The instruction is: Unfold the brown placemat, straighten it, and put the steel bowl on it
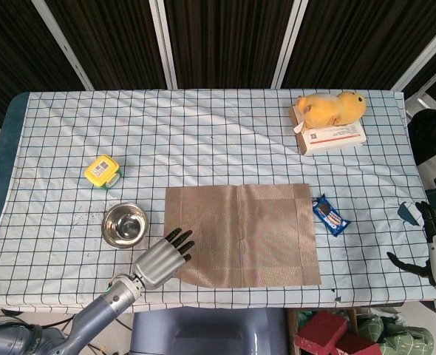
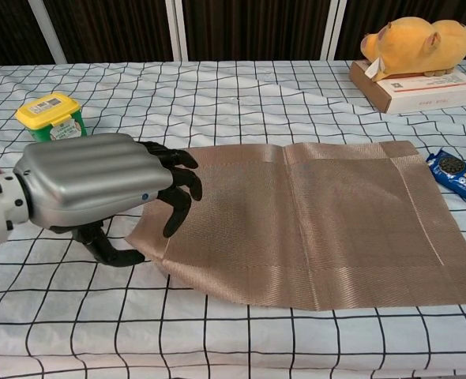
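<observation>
Brown placemat (image 1: 244, 234) lies spread open on the checked desk (image 1: 203, 140), near its front edge, the mat's front-left corner raised and bent; a fold crease runs down its middle, and its edges sit slightly askew to the grid lines. Steel bowl (image 1: 125, 225) stands upright on the cloth just left of the placemat, apart from it. Head view only: the chest view does not show the bowl at all, the left hand filling that part of the frame. Left hand (image 1: 163, 257) sits at the placemat's front-left corner, fingers spread and loosely curled, dark fingertips (image 2: 177, 212) over the mat's left edge. In the chest view the thumb curls down beside the corner, where the mat's edge looks a little lifted; whether the thumb is under the fabric or only beside it cannot be told, so no clear grip. Right hand (image 1: 434, 248) shows only in the head view, at the desk's far right edge, well apart from the mat, fingers apart and holding nothing. Yellow-lidded tub (image 1: 103, 171) stands behind the bowl, left of the mat. A blue snack packet (image 1: 330, 215) lies just beside the mat's right edge. Yellow plush toy (image 1: 330, 108) rests on a flat box (image 1: 335, 137) at the back right.
</observation>
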`<state>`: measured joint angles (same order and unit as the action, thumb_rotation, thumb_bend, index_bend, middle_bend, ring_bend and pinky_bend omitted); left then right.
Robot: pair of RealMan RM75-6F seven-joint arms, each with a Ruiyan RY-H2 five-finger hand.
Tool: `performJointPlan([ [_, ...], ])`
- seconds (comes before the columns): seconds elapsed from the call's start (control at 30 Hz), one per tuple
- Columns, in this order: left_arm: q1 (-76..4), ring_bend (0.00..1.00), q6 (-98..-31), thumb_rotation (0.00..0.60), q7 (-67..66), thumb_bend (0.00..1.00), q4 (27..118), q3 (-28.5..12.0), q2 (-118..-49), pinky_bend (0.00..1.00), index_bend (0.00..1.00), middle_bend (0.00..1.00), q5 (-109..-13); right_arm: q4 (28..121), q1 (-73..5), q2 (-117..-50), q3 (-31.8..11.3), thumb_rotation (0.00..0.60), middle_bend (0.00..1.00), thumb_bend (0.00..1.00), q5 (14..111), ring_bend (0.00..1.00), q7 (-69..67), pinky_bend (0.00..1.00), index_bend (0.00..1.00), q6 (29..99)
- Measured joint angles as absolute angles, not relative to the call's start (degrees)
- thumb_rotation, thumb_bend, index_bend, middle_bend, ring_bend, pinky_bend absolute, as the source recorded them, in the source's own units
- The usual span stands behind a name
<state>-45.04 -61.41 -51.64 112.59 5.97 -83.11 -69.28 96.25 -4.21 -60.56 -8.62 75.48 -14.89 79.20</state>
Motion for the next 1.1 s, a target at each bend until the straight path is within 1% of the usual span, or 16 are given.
performJointPlan([
  [0.07,-44.84,0.05,-61.40,0.600,-51.04,0.02,112.59,5.91,-83.13,0.12,0.31,0.12,-69.60,96.27,-4.20,-60.55,-8.61,0.600,0.00,0.11,75.51,0.00,-14.91,0.16,0.00,79.20],
  [0.13,-44.65,0.05,-61.40,0.600,-50.41,0.02,112.60,5.84,-83.16,0.12,0.29,0.12,-69.91,96.29,-4.20,-60.55,-8.61,0.600,0.00,0.11,75.52,0.00,-14.90,0.16,0.00,79.21],
  [0.4,-43.40,0.05,-62.48,0.600,-48.00,0.01,113.72,5.65,-82.25,0.12,0.28,0.12,-71.62,96.30,-4.15,-60.52,-8.66,0.600,0.00,0.11,75.48,0.00,-14.98,0.16,0.00,79.28],
  [0.63,-41.45,0.05,-65.42,0.600,-45.97,0.01,116.98,5.48,-78.98,0.12,0.28,0.12,-72.59,96.33,-4.19,-60.55,-8.60,0.600,0.00,0.11,75.54,0.00,-14.89,0.16,0.00,79.17],
  [0.73,-40.51,0.05,-66.96,0.600,-45.70,0.01,118.15,5.62,-76.75,0.12,0.29,0.12,-73.64,96.37,-4.20,-60.57,-8.57,0.600,0.00,0.11,75.58,0.00,-14.74,0.16,0.00,79.18],
  [0.83,-39.33,0.05,-68.51,0.600,-45.82,0.05,118.42,5.83,-74.54,0.12,0.34,0.14,-73.82,96.41,-4.18,-60.59,-8.52,0.600,0.00,0.11,75.65,0.00,-14.62,0.16,0.00,79.21],
  [1.0,-38.00,0.05,-69.40,0.600,-45.45,0.10,116.79,5.64,-72.98,0.12,0.39,0.14,-70.62,96.50,-4.16,-60.58,-8.49,0.600,0.00,0.11,75.65,0.00,-14.52,0.16,0.00,79.24],
  [1.1,-37.44,0.05,-69.38,0.600,-44.96,0.10,114.45,5.16,-72.71,0.12,0.39,0.15,-67.78,96.55,-4.17,-60.57,-8.47,0.600,0.00,0.11,75.66,0.00,-14.44,0.16,0.00,79.22],
])
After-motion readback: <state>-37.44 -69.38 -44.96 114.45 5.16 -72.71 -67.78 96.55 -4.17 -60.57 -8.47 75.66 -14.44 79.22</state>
